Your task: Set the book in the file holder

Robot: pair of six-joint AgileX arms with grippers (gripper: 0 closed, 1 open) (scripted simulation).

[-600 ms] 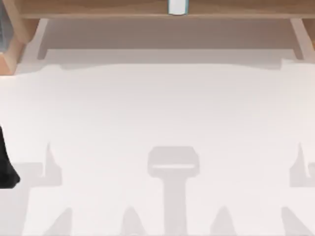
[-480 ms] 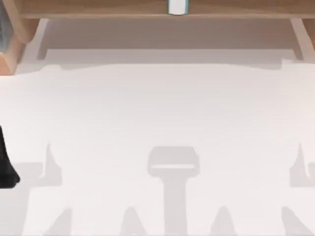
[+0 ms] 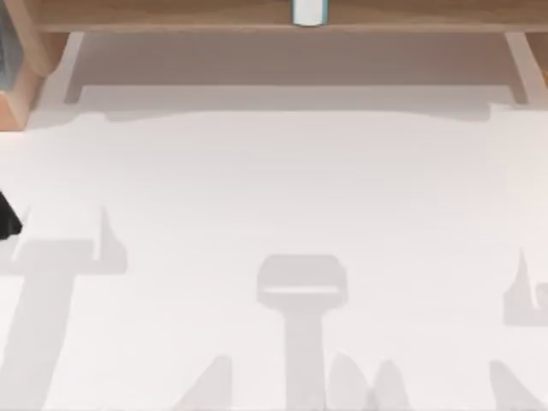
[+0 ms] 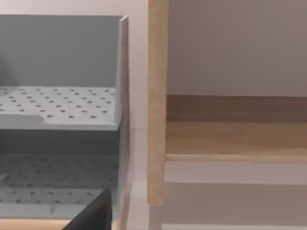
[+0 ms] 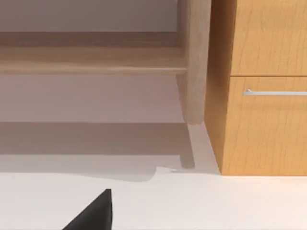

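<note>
Though shelf-edged, book (image 3: 308, 12) beyond open table (image 3: 282, 188)

No readable text or label appears anywhere.

Simulated office, file holder (image 4: 62, 108), drawer cabinet (image 5: 261, 86)

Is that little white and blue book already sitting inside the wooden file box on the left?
No: in the top view the book lies on the long shelf board at the back, apart from the file holder at the left edge.
</note>
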